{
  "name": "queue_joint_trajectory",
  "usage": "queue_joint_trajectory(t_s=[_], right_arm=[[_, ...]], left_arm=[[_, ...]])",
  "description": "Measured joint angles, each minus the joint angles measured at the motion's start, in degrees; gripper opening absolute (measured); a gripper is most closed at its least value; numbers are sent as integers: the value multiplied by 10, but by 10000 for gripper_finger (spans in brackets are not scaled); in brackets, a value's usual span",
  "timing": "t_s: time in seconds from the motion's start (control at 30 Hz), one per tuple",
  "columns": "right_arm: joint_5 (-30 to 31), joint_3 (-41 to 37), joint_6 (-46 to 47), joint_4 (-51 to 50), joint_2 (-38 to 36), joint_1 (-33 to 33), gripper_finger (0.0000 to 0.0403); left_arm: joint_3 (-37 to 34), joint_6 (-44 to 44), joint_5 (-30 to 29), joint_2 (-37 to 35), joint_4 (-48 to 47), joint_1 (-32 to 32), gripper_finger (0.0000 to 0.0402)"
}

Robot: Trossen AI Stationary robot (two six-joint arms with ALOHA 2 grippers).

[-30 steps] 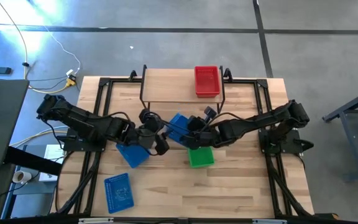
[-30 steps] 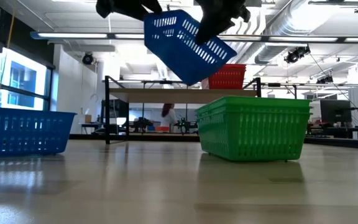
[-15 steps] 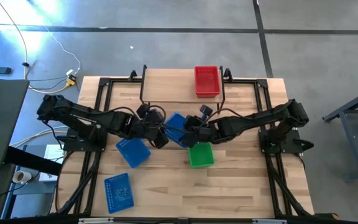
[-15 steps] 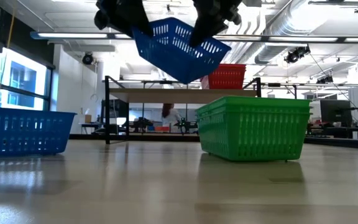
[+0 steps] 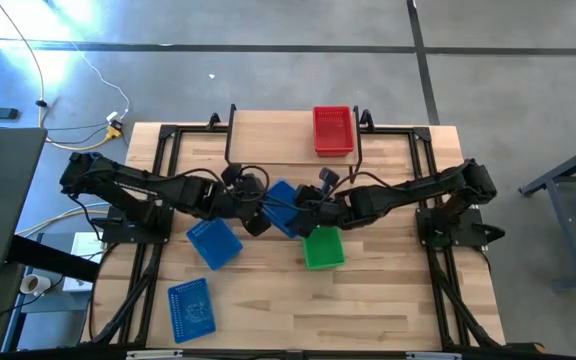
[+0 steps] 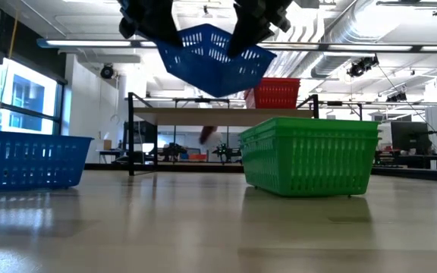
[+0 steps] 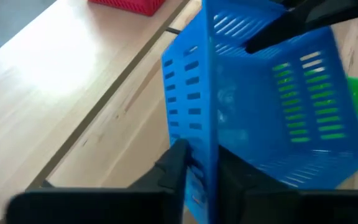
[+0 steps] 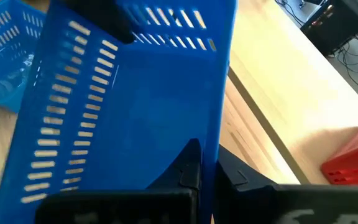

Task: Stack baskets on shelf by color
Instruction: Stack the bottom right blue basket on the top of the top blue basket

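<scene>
Two grippers hold a blue basket [image 5: 284,207] in the air just in front of the shelf [image 5: 273,137].

The left gripper [image 7: 199,171] and right gripper [image 8: 207,169] each pinch an opposite rim; the basket hangs tilted, mouth up, above the table [image 5: 388,300]. The shelf's plank lies bare beside a red basket [image 5: 333,130] at its right end. Two nested green baskets sit near below, two other blue baskets [image 5: 214,243] further left.

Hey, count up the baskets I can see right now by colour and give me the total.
Blue baskets: 3, one held in the air, two on the table
Green baskets: 2, nested on the table
Red baskets: 1, on the shelf
Total: 6
</scene>
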Motion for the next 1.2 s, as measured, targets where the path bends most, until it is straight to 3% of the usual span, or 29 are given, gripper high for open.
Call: queue_joint_trajectory(t_s=[0.13, 1.2], right_arm=[[-9, 0, -6, 6, 0, 1, 0], [-79, 0, 53, 43, 0, -7, 3]], left_arm=[[0, 13, -1, 0, -7, 0, 6], [0, -2, -18, -1, -55, -40, 0]])
